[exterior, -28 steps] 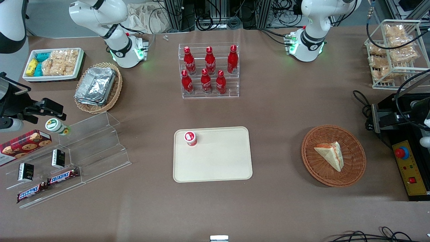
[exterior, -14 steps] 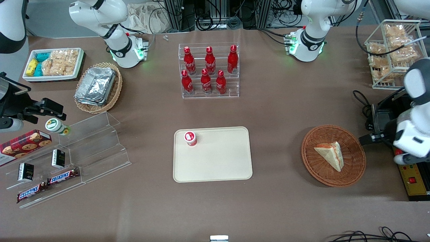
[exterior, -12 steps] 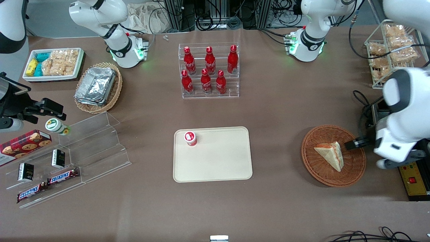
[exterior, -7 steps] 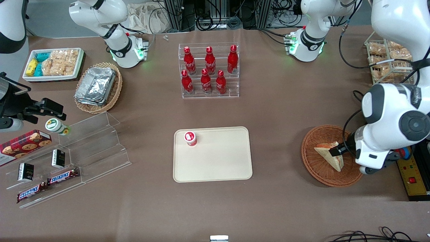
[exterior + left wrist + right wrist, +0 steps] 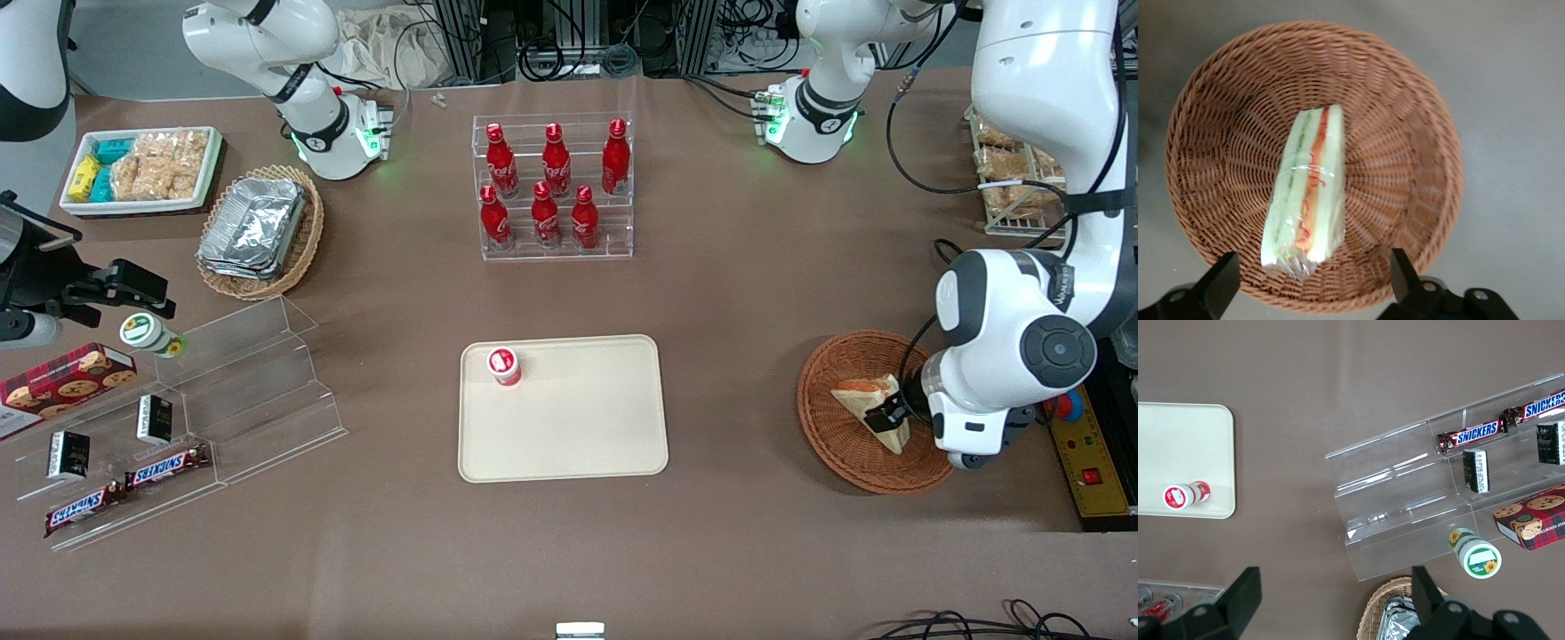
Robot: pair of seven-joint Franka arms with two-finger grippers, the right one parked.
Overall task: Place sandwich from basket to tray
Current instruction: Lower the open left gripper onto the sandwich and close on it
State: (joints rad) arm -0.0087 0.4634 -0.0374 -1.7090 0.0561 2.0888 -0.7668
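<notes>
Now gripper (image 5: 1310,288) spread above sandwich (image 5: 1307,193)

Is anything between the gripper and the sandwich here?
Nothing visible. The open gripper hangs right above the sandwich, which lies alone in the basket, one finger on each side of it.

Light: bright, even, from overhead.
Shadows: soft; a faint one lies under the tray (image 5: 562,462) and on the nearer side of the basket (image 5: 836,453).
Glare: sheen on the sandwich (image 5: 1308,200) wrap and the foil containers (image 5: 253,227).
Focus: front view sharp; the gripper (image 5: 1313,293) fingers close to the wrist lens are soft.
</notes>
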